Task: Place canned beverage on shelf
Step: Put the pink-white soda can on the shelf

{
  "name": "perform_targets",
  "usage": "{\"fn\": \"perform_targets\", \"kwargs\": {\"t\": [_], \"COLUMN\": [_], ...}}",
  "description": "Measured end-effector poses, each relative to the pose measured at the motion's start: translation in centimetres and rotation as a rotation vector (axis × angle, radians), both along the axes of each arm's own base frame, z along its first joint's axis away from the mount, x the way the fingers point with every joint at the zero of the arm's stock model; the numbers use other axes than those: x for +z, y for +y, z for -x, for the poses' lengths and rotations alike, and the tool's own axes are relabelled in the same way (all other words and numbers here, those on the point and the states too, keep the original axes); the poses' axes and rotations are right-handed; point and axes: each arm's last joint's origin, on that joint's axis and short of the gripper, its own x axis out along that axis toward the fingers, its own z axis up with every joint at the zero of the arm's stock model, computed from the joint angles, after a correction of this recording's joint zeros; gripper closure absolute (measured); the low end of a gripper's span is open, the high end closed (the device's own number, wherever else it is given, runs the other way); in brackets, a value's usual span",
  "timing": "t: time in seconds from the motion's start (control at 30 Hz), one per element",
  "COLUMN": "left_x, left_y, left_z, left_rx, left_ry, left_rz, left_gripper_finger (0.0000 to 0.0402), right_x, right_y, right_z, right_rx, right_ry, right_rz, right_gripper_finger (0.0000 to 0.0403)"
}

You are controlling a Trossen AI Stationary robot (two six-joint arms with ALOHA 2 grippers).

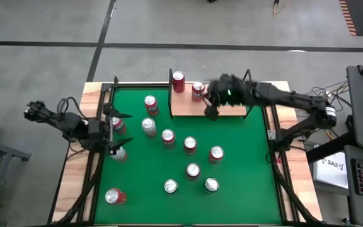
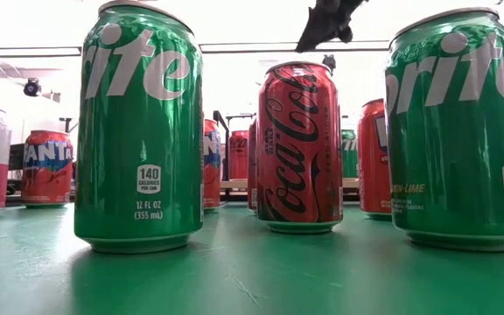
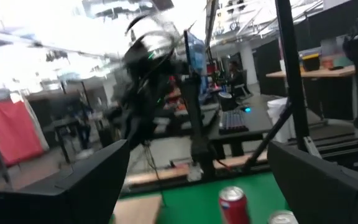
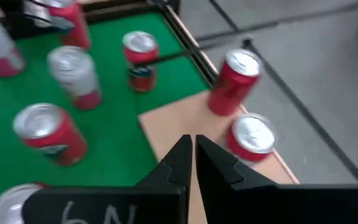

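Right hand (image 4: 193, 163) hangs over the small light tan wooden shelf (image 1: 184, 107) with its fingers pressed together and nothing between them. 2 red metal cans (image 4: 232, 83) stand upright on that shelf near its far edge, probably to leave free board for more. Left hand (image 1: 113, 131) moves at the left side of the green felt counter (image 1: 244, 151), spread wide and empty, with a red can just beside it.
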Motion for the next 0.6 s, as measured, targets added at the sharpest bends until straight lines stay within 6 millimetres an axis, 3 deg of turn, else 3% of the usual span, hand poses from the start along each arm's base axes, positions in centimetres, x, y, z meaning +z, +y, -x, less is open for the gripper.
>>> {"fn": "perform_targets", "kwargs": {"t": [0.33,0.6], "left_x": [-1.5,-2.1], "left_y": [-0.5,-0.8], "left_z": [-2.5,-3.3], "left_rx": [0.181,0.207], "left_ry": [0.092,0.107], "left_rz": [0.233,0.331], "left_gripper_finger": [0.0036,0.0036], "right_x": [-3.9,-6.2], "right_y": [8.4,12.0], "right_z": [0.5,0.2], "right_rx": [0.094,0.186], "right_ry": [-0.122,-0.242], "right_rz": [0.031,0.029], "right_gripper_finger": [0.039,0.039]}}
